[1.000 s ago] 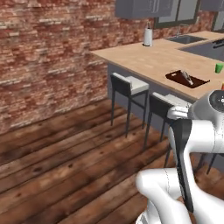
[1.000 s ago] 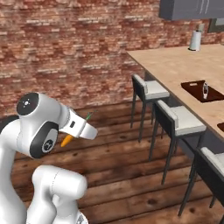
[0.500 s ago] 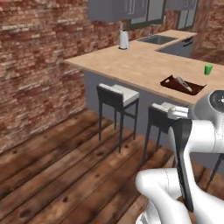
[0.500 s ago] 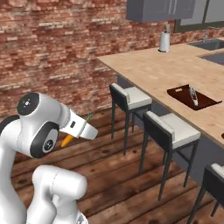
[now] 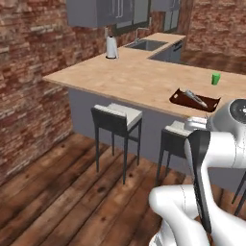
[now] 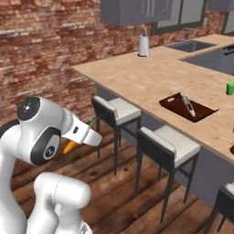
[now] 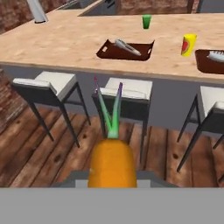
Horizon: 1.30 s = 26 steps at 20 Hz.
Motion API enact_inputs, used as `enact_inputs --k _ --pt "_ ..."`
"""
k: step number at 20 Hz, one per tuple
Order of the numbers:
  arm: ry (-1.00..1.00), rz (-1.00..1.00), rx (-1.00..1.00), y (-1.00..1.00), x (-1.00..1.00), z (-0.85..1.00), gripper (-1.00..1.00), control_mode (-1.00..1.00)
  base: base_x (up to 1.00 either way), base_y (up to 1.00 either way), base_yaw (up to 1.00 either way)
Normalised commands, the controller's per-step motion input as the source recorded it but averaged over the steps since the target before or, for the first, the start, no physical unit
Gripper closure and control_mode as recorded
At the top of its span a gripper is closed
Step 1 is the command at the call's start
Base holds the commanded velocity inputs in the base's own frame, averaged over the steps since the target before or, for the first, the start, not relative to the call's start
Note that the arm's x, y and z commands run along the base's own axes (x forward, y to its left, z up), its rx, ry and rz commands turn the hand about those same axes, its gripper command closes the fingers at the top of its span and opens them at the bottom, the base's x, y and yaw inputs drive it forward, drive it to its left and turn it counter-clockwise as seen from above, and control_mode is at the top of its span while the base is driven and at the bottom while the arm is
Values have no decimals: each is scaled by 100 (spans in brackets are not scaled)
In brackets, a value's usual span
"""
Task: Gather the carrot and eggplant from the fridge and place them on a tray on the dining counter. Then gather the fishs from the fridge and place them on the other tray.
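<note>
Carrying the carrot [image 7: 111,164] toward the dining counter [image 5: 125,79], I see the gripper [image 6: 93,137] clamped on it, with the green stalk pointing ahead at the stools [image 7: 124,94].

State at this moment:
- The orange body sits low in the hand view, between the jaws. In the right base view its tip [image 6: 69,146] shows under the hand, well short of the counter.
- The nearer tray [image 7: 127,49] lies on the counter top and already holds a slim silvery-grey item, which I judge to be a pair of tongs.
- The other tray [image 7: 211,61] lies further right, partly cut by the edge, and also shows something pale in it. I cannot tell what it is.
- A green cup [image 7: 146,21] and a yellow can [image 7: 188,45] stand on the counter near the 2 trays.

Risks I assess from here:
1. Wrong tray. If the nearer tray is the fish tray, setting the carrot there mixes the groups. Cause: the 2 trays look alike.
2. Collision. The stools stand between the base and the counter; driving in close could strike a seat.
3. Slip. The carrot tapers, so it could slide out during a swing.
4. Knocking the yellow can, which stands just beside the other tray, during a reach.
</note>
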Motion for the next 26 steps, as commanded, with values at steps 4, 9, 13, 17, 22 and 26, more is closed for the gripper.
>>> enact_inputs --k 4,9,13,17,22,26 --pt "0 0 0 0 0 0 100 100 86 9 -35" --pt "0 0 0 0 0 0 100 100 85 7 -35" --pt "0 0 0 0 0 0 100 100 84 8 -35" --pt "0 0 0 0 0 0 100 100 81 5 -34" --pt "0 0 0 0 0 0 100 100 71 20 -34" --pt "0 0 0 0 0 0 100 100 58 21 -33"
